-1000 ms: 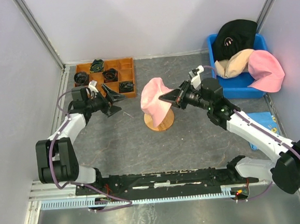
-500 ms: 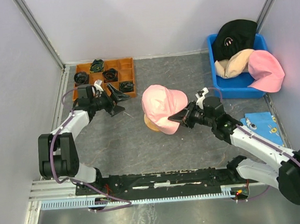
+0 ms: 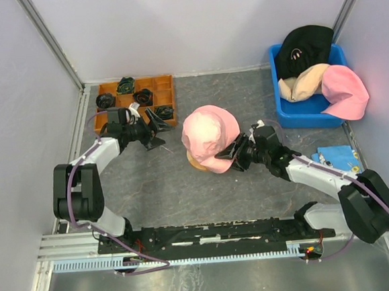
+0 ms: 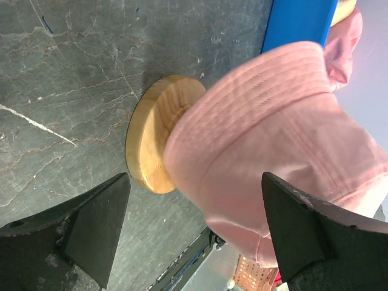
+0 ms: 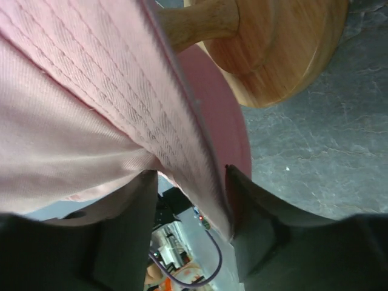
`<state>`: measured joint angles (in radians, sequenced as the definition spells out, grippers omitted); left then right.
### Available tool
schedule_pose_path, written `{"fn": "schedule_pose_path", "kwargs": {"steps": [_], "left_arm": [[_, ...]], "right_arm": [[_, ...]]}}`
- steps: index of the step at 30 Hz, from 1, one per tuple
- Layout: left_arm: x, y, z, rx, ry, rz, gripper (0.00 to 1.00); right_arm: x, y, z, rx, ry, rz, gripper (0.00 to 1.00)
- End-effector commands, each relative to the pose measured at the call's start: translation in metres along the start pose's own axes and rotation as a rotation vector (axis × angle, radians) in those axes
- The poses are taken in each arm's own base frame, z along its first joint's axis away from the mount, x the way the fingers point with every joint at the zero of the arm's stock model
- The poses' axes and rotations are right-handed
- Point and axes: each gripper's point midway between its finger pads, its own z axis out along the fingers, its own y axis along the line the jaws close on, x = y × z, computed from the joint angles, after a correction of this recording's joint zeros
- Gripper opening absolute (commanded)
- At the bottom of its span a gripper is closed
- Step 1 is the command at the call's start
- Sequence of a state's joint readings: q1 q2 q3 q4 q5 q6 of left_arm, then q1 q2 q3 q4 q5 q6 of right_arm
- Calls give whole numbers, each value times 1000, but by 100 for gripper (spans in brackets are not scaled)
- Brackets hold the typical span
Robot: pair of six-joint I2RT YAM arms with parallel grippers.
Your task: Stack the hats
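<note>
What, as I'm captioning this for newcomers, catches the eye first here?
A pink hat sits on the wooden stand mid-table, with the right claw straddling its brim. At the far right, a blue bin holds a black hat, a beige hat and a second pink hat. The left claw gapes open by an orange tray.

Pale lavender wall panels point(image 3: 15, 99) enclose a grey, marble-veined tabletop point(image 3: 157, 182), meeting at silver corner posts point(image 3: 51, 42); a ribbed metal rail point(image 3: 74, 248) lines the near edge. Lighting looks even, probably overhead.
</note>
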<state>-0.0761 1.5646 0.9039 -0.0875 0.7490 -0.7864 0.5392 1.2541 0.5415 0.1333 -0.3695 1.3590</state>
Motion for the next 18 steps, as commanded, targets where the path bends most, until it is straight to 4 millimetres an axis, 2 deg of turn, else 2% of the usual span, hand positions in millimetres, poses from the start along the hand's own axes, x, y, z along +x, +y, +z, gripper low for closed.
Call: {"fn": "schedule_pose_path", "kwargs": {"steps": [1,3,8,12,18], "left_arm": [[-15,-13,-1,11,-24,87,95],[-16,-13,-1,9,-25,87,95],[-14,-4,4,-1,-10,83,95],[-12,9,11,-28,4,76,95],[-10,15,18,-22,17,53,94]], "right_arm": [[-9,38,-23,-75,-49,-82,63],[-15,36,-39,-78,-103,-82,67],[-39,23,-66,-164,-202,25,68],[-49,8,-65,-184,-197,71,68],[-55,-6,-48,-141,-165,54,67]]}}
